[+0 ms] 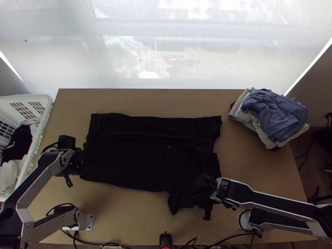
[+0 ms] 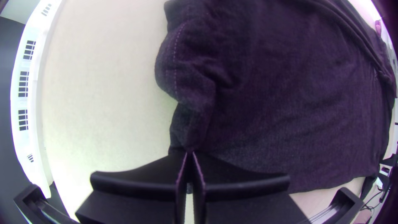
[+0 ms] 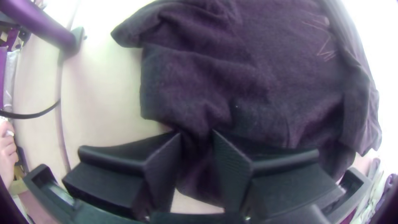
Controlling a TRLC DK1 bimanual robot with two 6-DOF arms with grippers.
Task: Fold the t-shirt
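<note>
Black fingers of the left end effector (image 2: 189, 154) are being pressed together right in front of the camera, and a bit of the t-shirt (image 1: 128, 153) is being pinched between them. That pinch is being made at the shirt's left edge, near its lower left corner in the top view. At the lower right of the shirt, the right end effector (image 3: 197, 135) is being held open, with loose black cloth lying between its fingers, so nothing is being squeezed there.

The shirt is being held up by the bench (image 1: 245, 162), spread wide across the middle of the frame, with creases and a bunched part at its lower right. A pile of clothes (image 1: 276, 116) is resting at the upper right of the frame, and a white basket (image 1: 44, 120) is standing at the left edge.

By its look, light, soft, floppy cloth is being handled here, and nothing is likely being broken. More than one layer is maybe being dealt with, so a deep pinch near each lower corner is being called for. With a tiny pinch, the top layer might be being pulled up alone, and new lumps might be being made.
</note>
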